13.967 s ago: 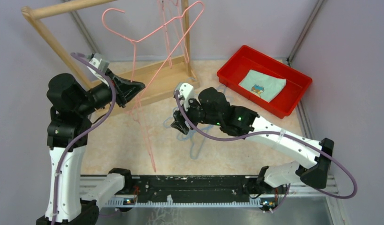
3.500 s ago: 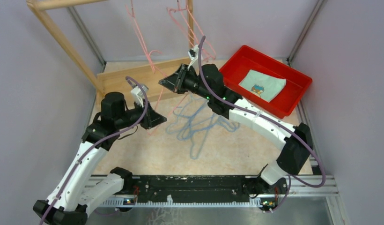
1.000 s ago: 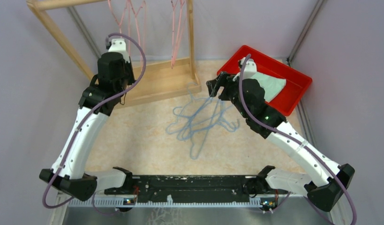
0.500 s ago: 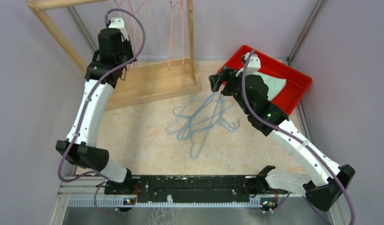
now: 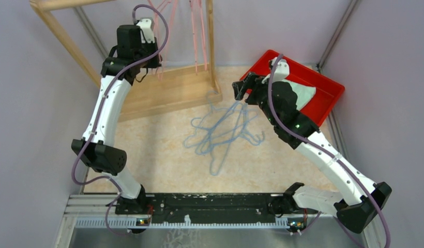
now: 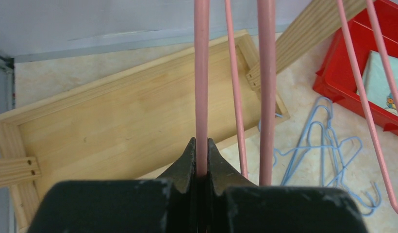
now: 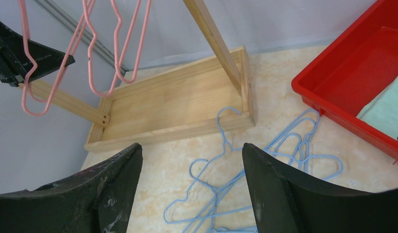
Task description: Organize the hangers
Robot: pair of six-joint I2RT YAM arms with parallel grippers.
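1. While the left pincer [image 6: 201,144] is pressed together on a pink hanger [image 6: 201,73], pinching its wire, the hook rises out of view above it. Whether the hook sits on the rack [image 7: 211,34] cannot be told.
2. Letting go too soon, I judge, would drop that hanger onto the base [image 6: 114,121] below the pincer. Pulling back without letting go would drag it off.
3. More pink hangers [image 6: 266,73] hang just right of that pincer, the nearest close beside it. A sideways move could set them swinging or hook them together.
4. Spread wide and holding nothing, the right pincer [image 7: 191,150] is poised above the blue hangers [image 7: 221,194]. They lie in a heap on the desk [image 7: 160,155], below and ahead of it.
5. Those blue wires cross one another, so picking one would likely lift several. The extras may fall or snag midway.
6. One blue hook lies against the base edge ahead of the right pincer and could catch there. Close to its right stands the red tray [image 7: 362,68], whose wall a wide swing could strike.
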